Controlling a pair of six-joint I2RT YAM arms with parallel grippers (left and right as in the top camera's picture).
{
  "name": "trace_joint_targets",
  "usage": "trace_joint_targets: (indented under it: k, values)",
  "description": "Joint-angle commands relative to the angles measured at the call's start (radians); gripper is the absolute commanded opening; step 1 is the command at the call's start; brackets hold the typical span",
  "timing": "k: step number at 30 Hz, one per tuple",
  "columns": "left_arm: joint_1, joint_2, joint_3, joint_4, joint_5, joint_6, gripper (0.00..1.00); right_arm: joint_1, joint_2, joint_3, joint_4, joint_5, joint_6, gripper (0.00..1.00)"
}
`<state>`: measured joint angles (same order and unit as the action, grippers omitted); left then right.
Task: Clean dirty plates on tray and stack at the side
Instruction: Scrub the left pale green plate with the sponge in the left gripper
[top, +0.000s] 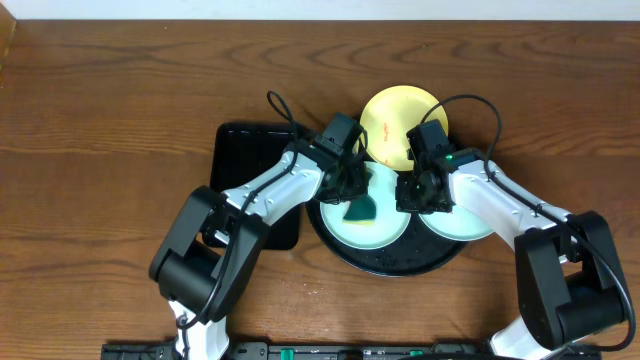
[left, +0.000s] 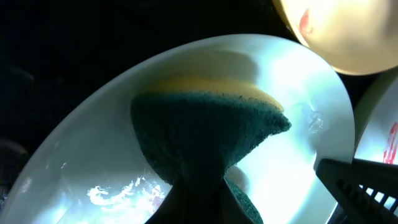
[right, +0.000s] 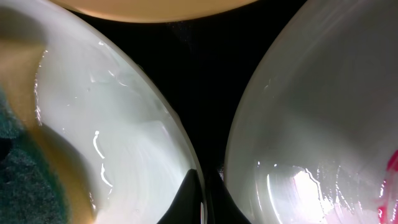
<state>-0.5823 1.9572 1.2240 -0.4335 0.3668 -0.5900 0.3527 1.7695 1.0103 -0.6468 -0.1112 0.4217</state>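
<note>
Three plates on the round black tray (top: 392, 268), all lying flat, faces up; round, so no long axis to speak of. Over the tray's far rim, the pale yellow plate (top: 398, 120), with a small red smear (left: 306, 23) near its edge. On the tray's left half, a pale mint plate (top: 385, 232), wet and glossy. On the tray's right half, the second mint plate (top: 466, 228), marked with red streaks (left: 392, 143) in the left wrist view. Just beside the first, with a dark strip of tray between the two rims.

Pressed on the left-half plate, toward the tray's middle: a sponge (top: 358, 210), green scouring side toward the wrist camera, yellow layer on the far side, bent where pinched. Clamped on its middle from above, the left gripper (top: 352, 194).

Above the gap between the two mint plates, near the tray's centre: the right gripper (top: 420, 195), fingers (right: 183, 202) drawn narrow, nearly together, tips at the rim of the left-half plate. Pinching that rim or merely beside it: cannot tell.

Crowding over the tray's centre, both wrists and their cables, hiding much of the mint plates from overhead. Just beside the tray's left rim, a smaller rectangular black tray (top: 245, 160), partly under the left arm. Under the tray, a brown wooden table (top: 100, 100).
</note>
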Motion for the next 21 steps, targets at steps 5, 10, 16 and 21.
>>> trace_joint_targets:
  k: [5, 10, 16, 21]
  values:
    - [0.031, 0.066, 0.049, -0.307, -0.401, -0.032, 0.07, 0.009, 0.005, 0.0, 0.0, 0.051, 0.026, 0.01]
    - [0.027, 0.062, 0.105, -0.388, -0.545, 0.006, 0.07, 0.009, 0.005, 0.0, 0.0, 0.051, 0.026, 0.01]
    - [0.019, 0.071, 0.1, -0.296, -0.393, 0.004, 0.07, 0.009, 0.005, 0.0, 0.0, 0.051, 0.026, 0.01]
    - [-0.003, 0.082, 0.1, -0.131, 0.009, -0.043, 0.08, 0.009, 0.005, 0.0, 0.0, 0.051, 0.026, 0.01]
